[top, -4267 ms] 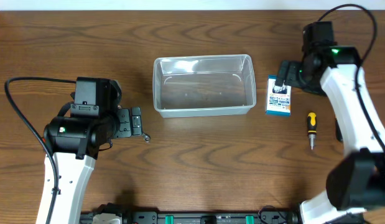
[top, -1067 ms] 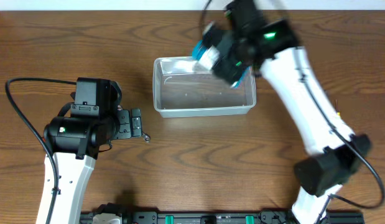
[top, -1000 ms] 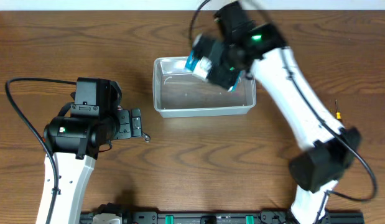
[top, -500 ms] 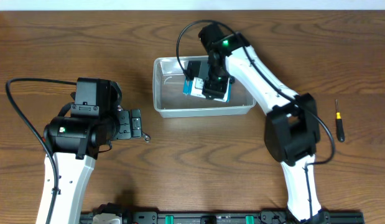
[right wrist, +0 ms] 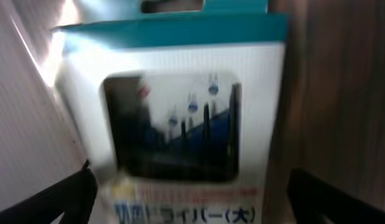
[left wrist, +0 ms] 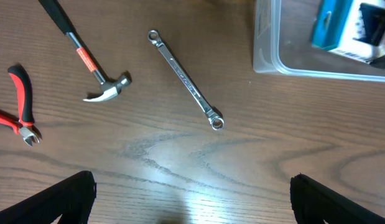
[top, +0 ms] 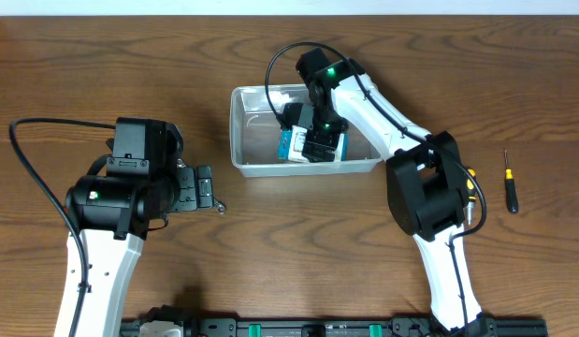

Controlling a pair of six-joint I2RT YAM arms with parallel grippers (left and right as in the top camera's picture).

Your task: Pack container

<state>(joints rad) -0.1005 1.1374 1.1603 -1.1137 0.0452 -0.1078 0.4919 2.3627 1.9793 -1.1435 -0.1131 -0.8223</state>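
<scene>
Fingers (right wrist: 49, 202) of the right claw (right wrist: 189, 180) are spread wide either side of a blue-and-white box (top: 291, 145), which is seen low inside the clear container (top: 247, 140) at the middle of the tabletop (top: 289, 243); whether it is gripped cannot be told. The left claw (left wrist: 192, 180) is held open above the tabletop, near a wrench (left wrist: 186, 79) and a hammer (left wrist: 86, 59).

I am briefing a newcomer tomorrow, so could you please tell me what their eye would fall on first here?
First, the right gripper down inside the clear container at mid-table, with a blue-and-white box at its fingertips. Next, the hammer, wrench and red-handled pliers lying loose on the wood near the container, in front of the open left gripper.
</scene>
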